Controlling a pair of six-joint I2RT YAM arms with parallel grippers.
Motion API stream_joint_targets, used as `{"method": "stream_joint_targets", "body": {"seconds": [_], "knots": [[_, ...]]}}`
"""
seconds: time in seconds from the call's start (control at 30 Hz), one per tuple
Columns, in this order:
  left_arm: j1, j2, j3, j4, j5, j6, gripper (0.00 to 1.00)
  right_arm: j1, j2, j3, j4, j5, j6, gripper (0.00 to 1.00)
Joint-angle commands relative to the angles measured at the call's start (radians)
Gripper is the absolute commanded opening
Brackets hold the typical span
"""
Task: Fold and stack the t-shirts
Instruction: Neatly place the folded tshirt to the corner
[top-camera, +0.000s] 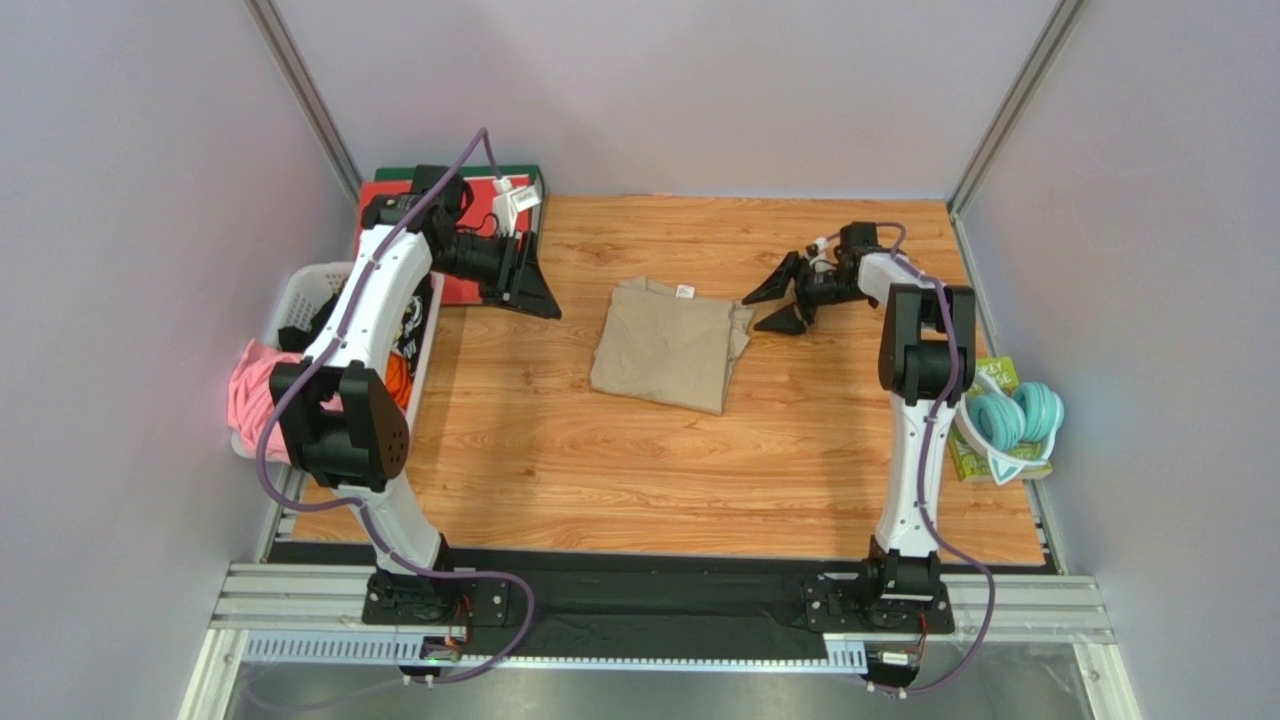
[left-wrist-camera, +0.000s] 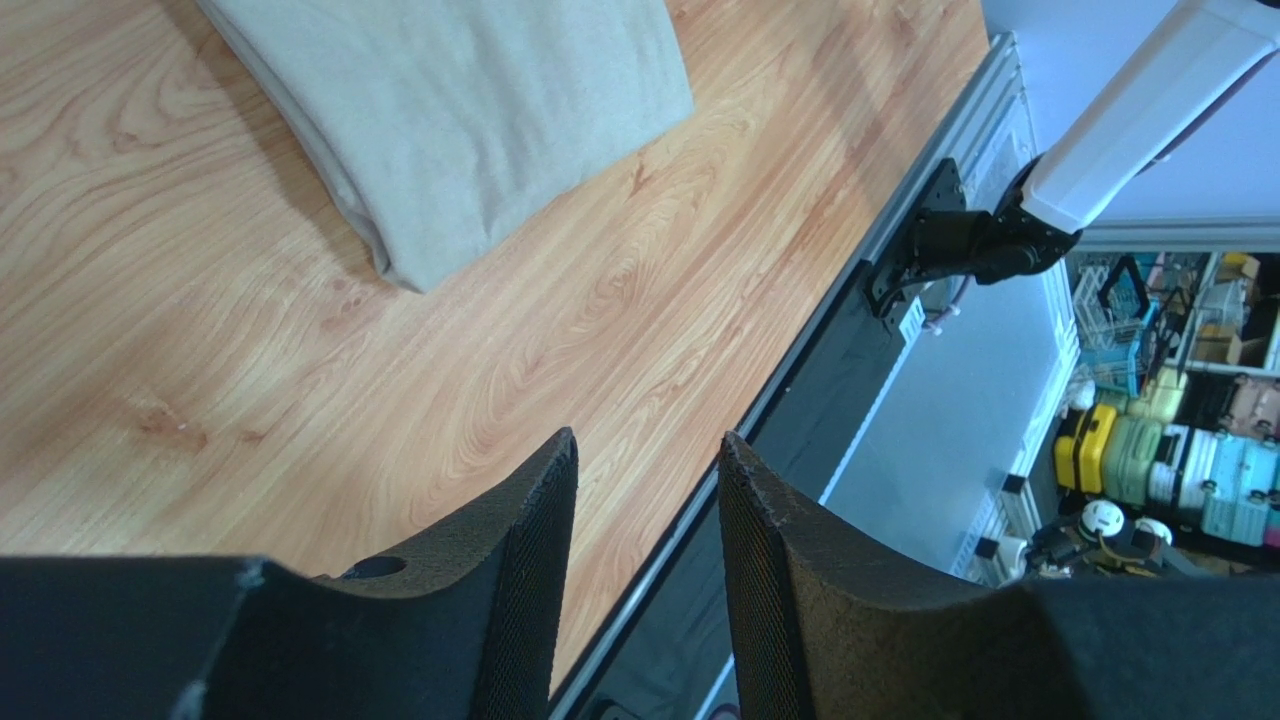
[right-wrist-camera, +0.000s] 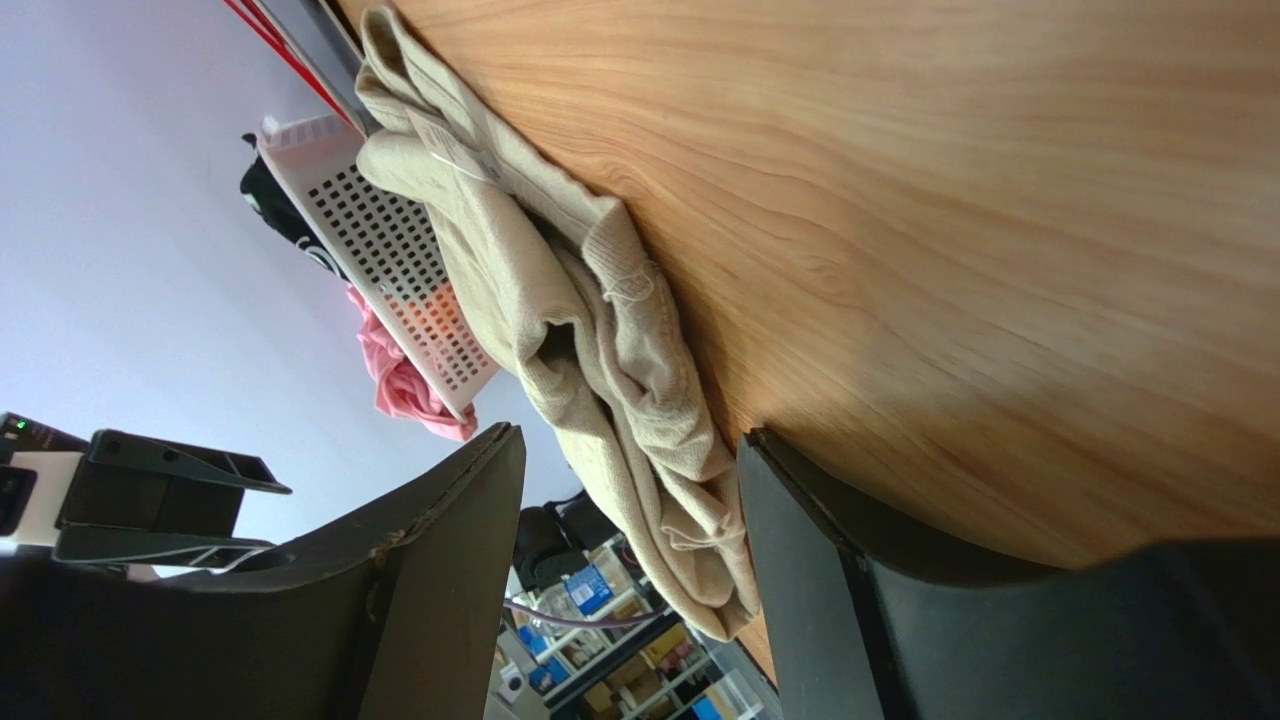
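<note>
A tan-beige t-shirt (top-camera: 666, 345) lies folded into a rough rectangle at the middle of the wooden table, a small white label (top-camera: 684, 291) at its far edge. My left gripper (top-camera: 538, 293) is open and empty, left of the shirt with bare wood between them; the left wrist view shows the shirt's folded corner (left-wrist-camera: 451, 120). My right gripper (top-camera: 777, 297) is open and empty, low at the table just right of the shirt's bunched right edge (right-wrist-camera: 601, 330), one finger (right-wrist-camera: 842, 600) close to the wood.
A white basket (top-camera: 308, 323) holding pink cloth (top-camera: 256, 393) and dark clothes stands at the left edge. A red and green board (top-camera: 489, 195) lies at the back left. Teal headphones (top-camera: 1017, 417) sit beyond the right edge. The black front rail (left-wrist-camera: 842, 375) borders the table.
</note>
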Motion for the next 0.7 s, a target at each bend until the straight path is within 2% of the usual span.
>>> {"method": "stream_joint_targets", "body": {"seconds": [0.0, 0.13, 0.33, 0.53, 0.63, 0.67], "knots": [[-0.005, -0.011, 0.031, -0.002, 0.032, 0.019, 0.47, 0.039, 0.032, 0.019, -0.009, 0.015, -0.060, 0.62], [-0.007, -0.013, 0.037, -0.004, 0.032, 0.016, 0.47, 0.076, 0.025, 0.019, -0.032, 0.039, -0.078, 0.63], [-0.007, -0.016, 0.048, -0.008, 0.038, 0.013, 0.47, 0.128, -0.008, 0.045, -0.110, 0.167, -0.132, 0.63], [-0.007, -0.022, 0.051, -0.016, 0.035, 0.019, 0.47, 0.153, -0.012, 0.053, -0.126, 0.207, -0.127, 0.61], [-0.007, -0.023, 0.052, -0.022, 0.030, 0.026, 0.47, 0.153, -0.005, 0.047, -0.117, 0.207, -0.109, 0.47], [-0.007, -0.023, 0.052, -0.022, 0.032, 0.026, 0.47, 0.153, -0.003, 0.045, -0.114, 0.208, -0.104, 0.34]]}}
